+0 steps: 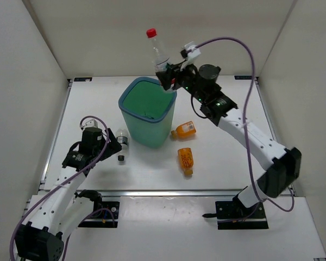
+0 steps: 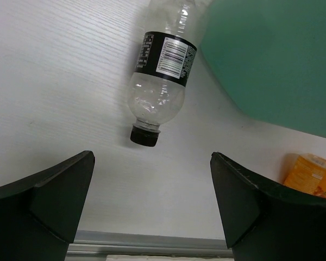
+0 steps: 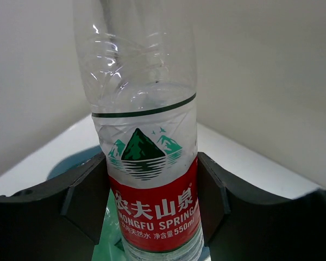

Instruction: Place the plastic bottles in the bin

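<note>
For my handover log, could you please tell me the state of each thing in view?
bin: upright, open-topped.
red-capped bottle: capped, cap up, held above the bin.
black-capped bottle: capped, lying on the table.
nearer orange bottle: lying on the table.
farther orange bottle: lying on the table.
left fingers: open, empty.
right fingers: shut on the red-capped bottle.

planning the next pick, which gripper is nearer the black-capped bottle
Left. The left gripper sits open just short of the black-capped bottle; the right gripper hangs above the bin, shut on the red-capped bottle.
</note>
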Motion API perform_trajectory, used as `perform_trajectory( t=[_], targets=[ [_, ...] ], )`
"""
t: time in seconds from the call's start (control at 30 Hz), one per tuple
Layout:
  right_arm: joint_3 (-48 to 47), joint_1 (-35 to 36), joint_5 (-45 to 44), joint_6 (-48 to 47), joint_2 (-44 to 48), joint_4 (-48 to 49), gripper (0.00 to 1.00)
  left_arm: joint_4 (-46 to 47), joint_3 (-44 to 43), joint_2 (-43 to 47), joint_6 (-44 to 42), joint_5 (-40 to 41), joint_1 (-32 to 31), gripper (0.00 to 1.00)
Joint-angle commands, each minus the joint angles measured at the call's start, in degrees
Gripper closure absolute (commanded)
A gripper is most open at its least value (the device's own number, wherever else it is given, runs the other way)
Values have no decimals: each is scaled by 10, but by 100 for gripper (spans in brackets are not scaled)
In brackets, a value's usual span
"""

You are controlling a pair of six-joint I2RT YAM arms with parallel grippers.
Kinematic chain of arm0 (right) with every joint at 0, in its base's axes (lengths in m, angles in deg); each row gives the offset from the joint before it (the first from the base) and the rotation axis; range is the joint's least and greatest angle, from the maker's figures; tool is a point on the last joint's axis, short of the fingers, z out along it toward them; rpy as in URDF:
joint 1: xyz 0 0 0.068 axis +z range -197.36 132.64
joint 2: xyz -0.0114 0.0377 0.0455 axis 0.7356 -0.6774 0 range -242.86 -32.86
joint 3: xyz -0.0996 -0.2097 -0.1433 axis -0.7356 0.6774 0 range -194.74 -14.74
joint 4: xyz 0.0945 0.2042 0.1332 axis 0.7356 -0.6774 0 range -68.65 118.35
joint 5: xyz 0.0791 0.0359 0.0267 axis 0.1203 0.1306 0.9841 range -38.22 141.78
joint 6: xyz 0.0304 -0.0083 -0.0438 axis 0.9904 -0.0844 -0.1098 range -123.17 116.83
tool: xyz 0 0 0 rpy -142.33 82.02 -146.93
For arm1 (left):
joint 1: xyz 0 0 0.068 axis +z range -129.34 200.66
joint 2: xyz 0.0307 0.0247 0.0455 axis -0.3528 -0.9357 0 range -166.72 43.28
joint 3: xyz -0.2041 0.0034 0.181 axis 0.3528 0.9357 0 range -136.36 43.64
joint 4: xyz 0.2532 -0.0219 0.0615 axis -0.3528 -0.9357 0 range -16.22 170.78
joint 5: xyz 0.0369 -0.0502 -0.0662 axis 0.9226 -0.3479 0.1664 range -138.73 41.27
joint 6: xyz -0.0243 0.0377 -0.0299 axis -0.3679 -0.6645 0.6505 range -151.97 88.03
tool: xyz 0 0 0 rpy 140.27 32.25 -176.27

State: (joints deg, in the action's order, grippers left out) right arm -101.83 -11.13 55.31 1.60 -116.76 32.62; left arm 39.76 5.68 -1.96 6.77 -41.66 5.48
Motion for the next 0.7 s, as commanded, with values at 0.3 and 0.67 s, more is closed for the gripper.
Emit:
perform_trajectory(
  t=[0.3,0.67],
  targets=[
    [-13,28,85,-15,-108,33,22,130,36,-72,-27,-7,12,1],
    [98,38,9,-53,68,47,0,211,86,-115,-18,-29,4,1]
  ],
)
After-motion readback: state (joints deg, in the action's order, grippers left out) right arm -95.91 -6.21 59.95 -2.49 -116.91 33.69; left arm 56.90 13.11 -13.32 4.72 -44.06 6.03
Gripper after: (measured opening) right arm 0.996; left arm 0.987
